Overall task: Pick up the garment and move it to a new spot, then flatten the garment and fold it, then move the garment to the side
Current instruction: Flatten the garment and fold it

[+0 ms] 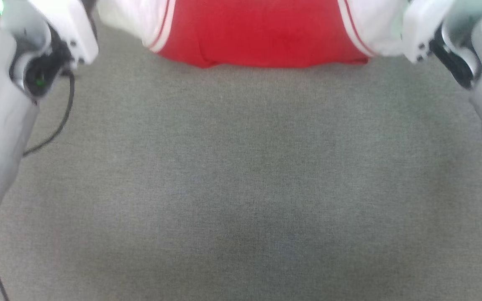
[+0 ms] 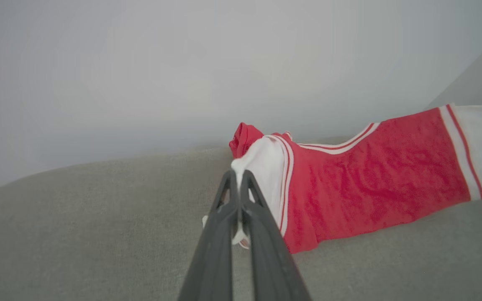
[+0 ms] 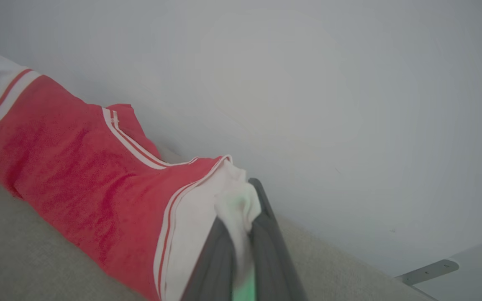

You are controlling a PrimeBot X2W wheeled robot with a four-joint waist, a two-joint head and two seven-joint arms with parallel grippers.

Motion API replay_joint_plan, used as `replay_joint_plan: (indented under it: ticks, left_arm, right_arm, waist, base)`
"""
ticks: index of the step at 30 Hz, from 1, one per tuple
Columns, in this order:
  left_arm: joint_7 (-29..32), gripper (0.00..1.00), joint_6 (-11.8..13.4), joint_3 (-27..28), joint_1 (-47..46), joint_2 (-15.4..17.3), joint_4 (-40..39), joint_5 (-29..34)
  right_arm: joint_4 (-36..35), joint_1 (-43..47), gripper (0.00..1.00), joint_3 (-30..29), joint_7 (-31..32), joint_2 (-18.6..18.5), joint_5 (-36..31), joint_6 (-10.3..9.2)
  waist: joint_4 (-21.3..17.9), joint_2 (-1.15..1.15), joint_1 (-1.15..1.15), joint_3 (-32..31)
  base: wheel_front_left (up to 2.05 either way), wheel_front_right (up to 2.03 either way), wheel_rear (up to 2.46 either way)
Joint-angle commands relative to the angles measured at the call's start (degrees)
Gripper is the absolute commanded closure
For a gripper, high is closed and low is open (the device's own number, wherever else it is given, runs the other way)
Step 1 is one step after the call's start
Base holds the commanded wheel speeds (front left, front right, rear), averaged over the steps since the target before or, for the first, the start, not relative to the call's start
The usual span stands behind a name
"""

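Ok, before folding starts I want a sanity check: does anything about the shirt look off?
Nothing damaged. The garment is stretched between the left pincer and right pincer, each shut on a white sleeve. Only oddity: a red bunch crumpled behind the left-held sleeve, so it isn't flat.

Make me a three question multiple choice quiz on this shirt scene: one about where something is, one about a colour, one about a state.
1. In the head view, the shirt lies at:
A) the top edge
B) the bottom edge
C) the centre

2. The cloth pinched by the left end effector is:
A) black
B) white
C) blue

3. The right end effector is:
A) open
B) shut on nothing
C) shut on the shirt

Answers:
1 A: the red cloth spans the top, above the grey surface.
2 B: white cloth sits in its grip.
3 C: white cloth is clamped in its grip.
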Motion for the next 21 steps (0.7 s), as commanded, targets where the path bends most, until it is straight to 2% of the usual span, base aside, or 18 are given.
replay_joint_plan:
  ticks: [1, 6, 10, 15, 21]
  left_arm:
    - [0.7, 1.0, -0.1, -0.3, 2.2, 0.8, -0.9, -1.3]
    - [3.3, 1.0, -0.1, -1.0, 10.1, 3.9, -5.8, -3.8]
    - [5.2, 1.0, 1.1, -1.5, 17.0, 7.3, -11.0, -5.3]
    - [6.4, 1.0, 3.8, -2.7, 26.0, 12.0, -19.1, -6.3]
    - [6.0, 1.0, 7.6, -3.2, 36.0, 16.7, -26.9, -8.5]
  right_arm:
    - [-2.1, 2.1, 1.0, 0.8, 1.2, -1.9, 1.8, -0.1]
    - [-12.1, 10.4, 1.0, 3.2, 5.5, -7.9, 8.8, -0.1]
    - [-19.5, 17.1, 1.0, 3.7, 8.5, -12.6, 12.7, -0.09]
    - [-28.6, 25.7, 1.0, 3.8, 12.0, -18.2, 16.5, -0.09]
    - [-35.2, 35.2, 1.0, 1.3, 14.6, -22.9, 19.3, -0.09]
  waist:
    - [0.0, 0.0, 0.0, -1.3]
    - [-0.5, 0.0, 0.0, -3.5]
    - [-0.9, 0.0, 0.0, -4.6]
    - [-1.5, 0.0, 0.0, -5.5]
    - [-2.2, 0.0, 0.0, -6.0]
  base:
    - [0.0, 0.0, 0.0]
    - [0.0, 0.0, 0.0]
    - [0.0, 0.0, 0.0]
    - [0.0, 0.0, 0.0]
    - [0.0, 0.0, 0.0]
